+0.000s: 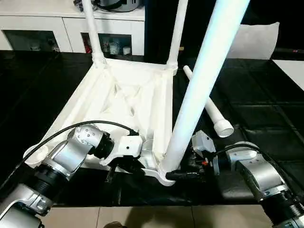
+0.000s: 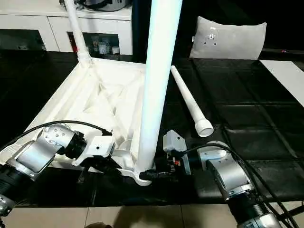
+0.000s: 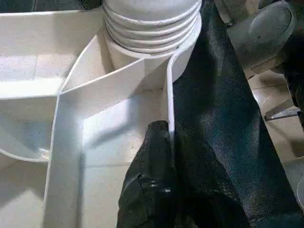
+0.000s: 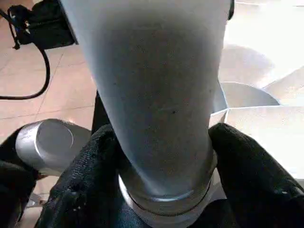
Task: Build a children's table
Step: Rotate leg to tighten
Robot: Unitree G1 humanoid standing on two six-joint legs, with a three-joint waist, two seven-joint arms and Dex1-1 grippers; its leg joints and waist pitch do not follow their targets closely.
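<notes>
1. A white plastic rectangular tabletop [image 1: 128,95] lies upside down on a black tiled surface [image 1: 266,123], its ribbed underside facing up, at the centre of the head view.
2. Two long white tapered tubular legs stand upright in the far corner sockets: the far left leg [image 1: 92,31] at 11 o'clock and the far right leg [image 1: 176,33] at 12 o'clock.
3. A third white leg [image 1: 204,80] rises from the near right corner socket at 6 o'clock and runs up past the frame's upper edge.
4. The right gripper [image 4: 161,156] has a black finger [image 4: 83,180] on either side of this leg's base, both pressed against it just above the ringed collar.
5. The left gripper [image 3: 164,161] is pinched together on the thin rim of the tabletop, just beside the same corner socket.
6. A fourth white leg [image 1: 209,107] lies flat on the black surface at 3 o'clock, beside the tabletop's right edge, its wide ringed end pointing toward the robot.
7. A white cabinet with glass doors [image 1: 42,28] stands at 10 o'clock behind the tabletop.
8. A grey-white pillow [image 2: 230,38] rests at 2 o'clock at the far side.
</notes>
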